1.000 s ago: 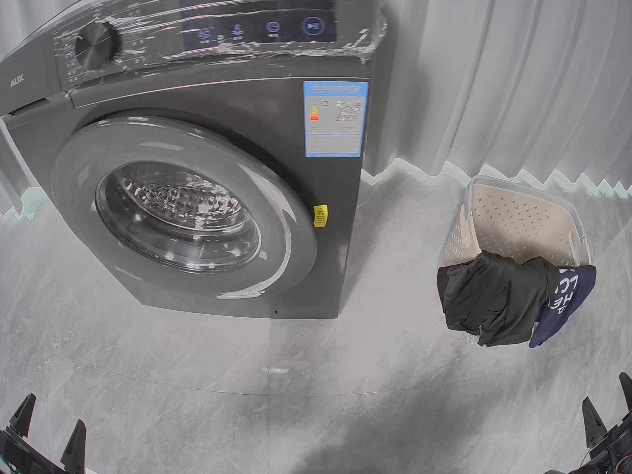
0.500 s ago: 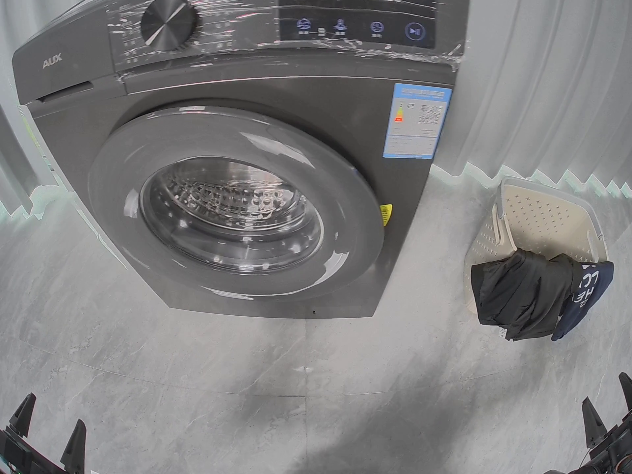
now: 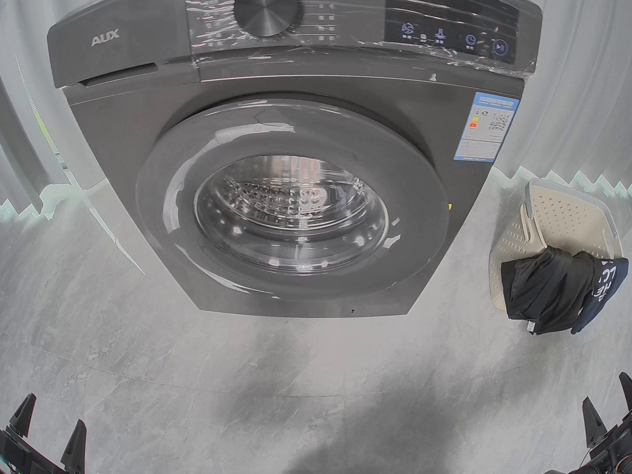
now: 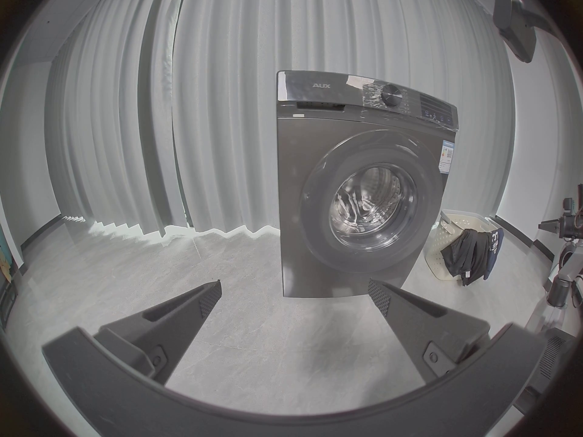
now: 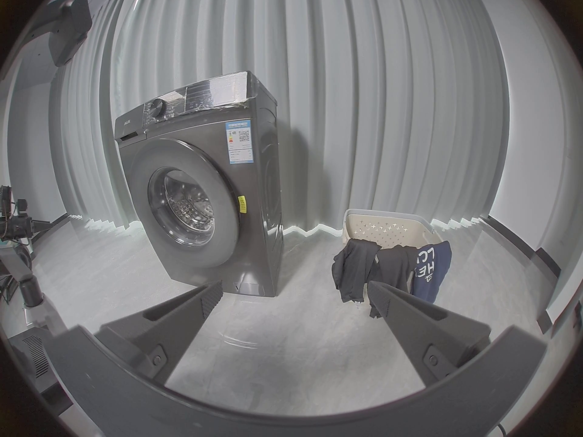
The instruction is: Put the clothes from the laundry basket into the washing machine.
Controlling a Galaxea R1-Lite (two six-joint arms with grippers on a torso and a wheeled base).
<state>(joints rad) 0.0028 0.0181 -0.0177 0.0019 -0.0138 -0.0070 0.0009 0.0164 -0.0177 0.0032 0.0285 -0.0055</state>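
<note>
- Hanging over the near rim of the cream laundry basket (image 3: 571, 209), on the floor at 3 o'clock of the washing machine (image 3: 131, 133), are a black garment (image 3: 550, 288) and a navy printed garment (image 3: 604, 283).
- Machine door (image 3: 421, 232) shut; steel drum seen through its glass.
- Left gripper (image 3: 51, 422) at 7 o'clock, right gripper (image 3: 607, 399) at 5 o'clock: jaws spread wide, holding nothing, well apart from the basket.
- Basket bottom hidden by the garments.

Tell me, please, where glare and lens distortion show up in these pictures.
Head view: the plastic wrap on the washing machine glints, the door glass carries bright spots, and the machine's sides lean inward toward the floor. Left wrist view: fisheye bends the curtain folds, with black corners. Right wrist view: same bending; the wrapped top glares.
</note>
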